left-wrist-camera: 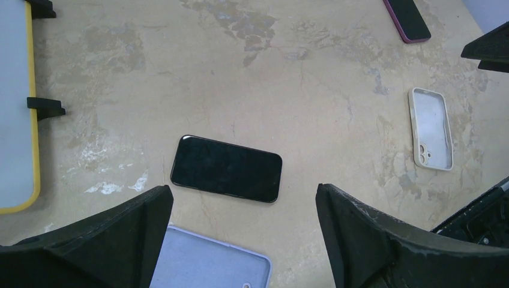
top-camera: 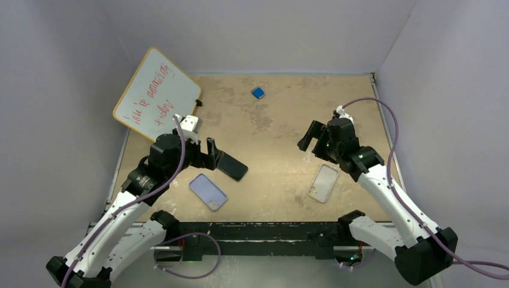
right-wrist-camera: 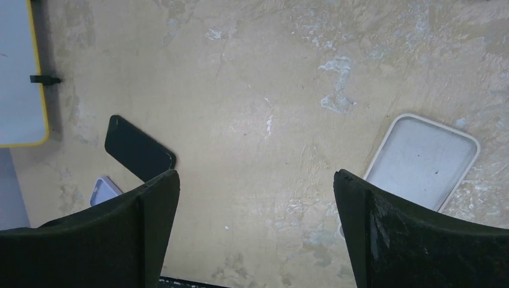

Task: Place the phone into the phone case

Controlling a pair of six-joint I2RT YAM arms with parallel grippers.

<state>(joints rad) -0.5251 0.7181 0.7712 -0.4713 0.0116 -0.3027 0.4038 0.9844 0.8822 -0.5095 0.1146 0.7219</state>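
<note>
A black phone (top-camera: 233, 166) lies screen up on the table, left of centre. It also shows in the left wrist view (left-wrist-camera: 226, 168) and the right wrist view (right-wrist-camera: 138, 150). A lavender phone case (top-camera: 208, 191) lies open side up just in front of it (left-wrist-camera: 207, 264). A white phone case (top-camera: 323, 182) lies at the right (left-wrist-camera: 430, 128) (right-wrist-camera: 423, 161). My left gripper (top-camera: 215, 155) (left-wrist-camera: 241, 198) is open and empty, hovering over the phone's near edge. My right gripper (top-camera: 309, 141) (right-wrist-camera: 255, 180) is open and empty above bare table, left of the white case.
A yellow-framed whiteboard (top-camera: 157, 93) stands propped at the back left. A small blue object (top-camera: 258, 92) lies at the back centre. A dark phone in a pink case (left-wrist-camera: 408, 19) shows at the top right of the left wrist view. Grey walls enclose the table.
</note>
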